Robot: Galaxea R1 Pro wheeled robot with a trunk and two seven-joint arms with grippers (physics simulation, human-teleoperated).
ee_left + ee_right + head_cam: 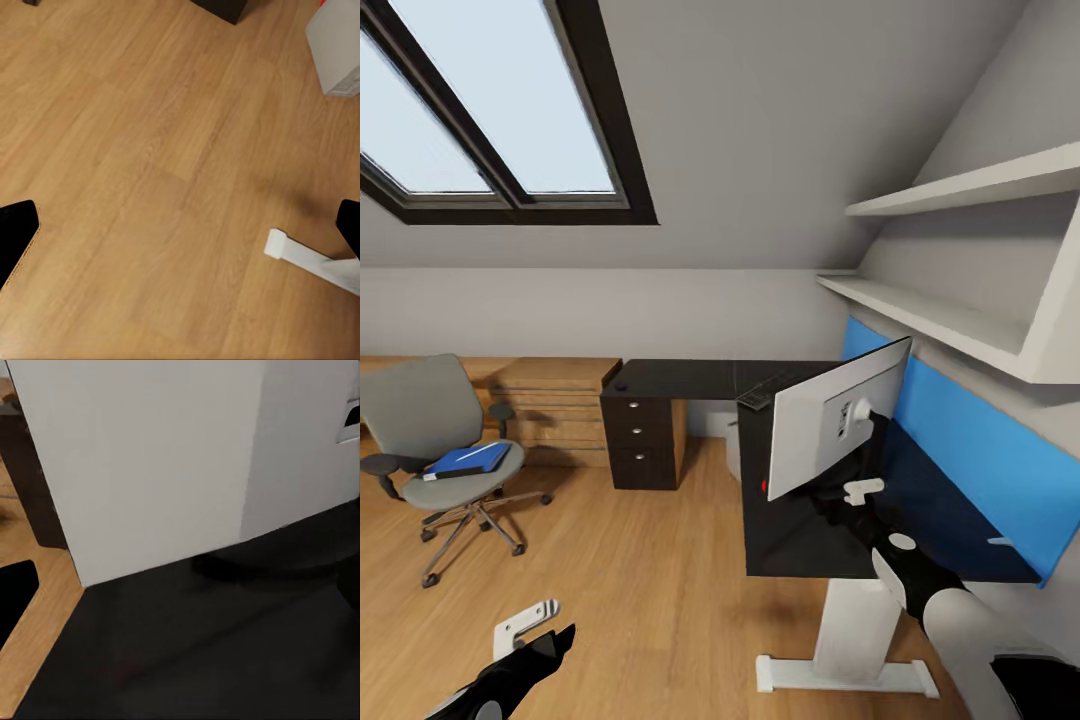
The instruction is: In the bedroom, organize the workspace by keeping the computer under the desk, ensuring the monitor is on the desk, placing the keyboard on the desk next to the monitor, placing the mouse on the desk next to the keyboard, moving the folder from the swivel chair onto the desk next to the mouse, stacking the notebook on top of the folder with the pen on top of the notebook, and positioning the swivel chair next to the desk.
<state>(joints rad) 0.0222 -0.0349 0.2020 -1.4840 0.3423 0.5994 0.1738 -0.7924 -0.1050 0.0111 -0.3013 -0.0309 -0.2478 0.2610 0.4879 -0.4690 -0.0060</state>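
Monitor (838, 418): stands on the black surface (920, 520), its white-grey back turned to the head camera, a red dot at one lower corner. In the right wrist view its pale back panel (150, 457) rises just ahead of the right fingers, with its round dark foot (277, 562) resting on the surface beneath.

Right fingers (863, 489): black tips reach in behind the monitor, level with its lower edge. Whether they touch or grip it cannot be told; how far apart they stand is hidden.

Left fingers (525, 625): high over the wood floor (150, 150), well apart from the surface, spread wide with nothing between them. The dark tips sit at both edges of the left wrist view.

Keyboard (756, 396): a flat dark slab on the surface, beyond the monitor's far edge.

Chair (435, 440): grey seat and back, black armrests, chrome star base, standing on the floor well away from both sets of fingers.

Folder (468, 460): bright blue, lying flat on the chair seat.

Drawers (640, 440): black with silver knobs, under the far wing of the surface.

White pedestal leg (855, 640): supports the near end of the surface; its foot (311, 259) shows well below the left fingers.
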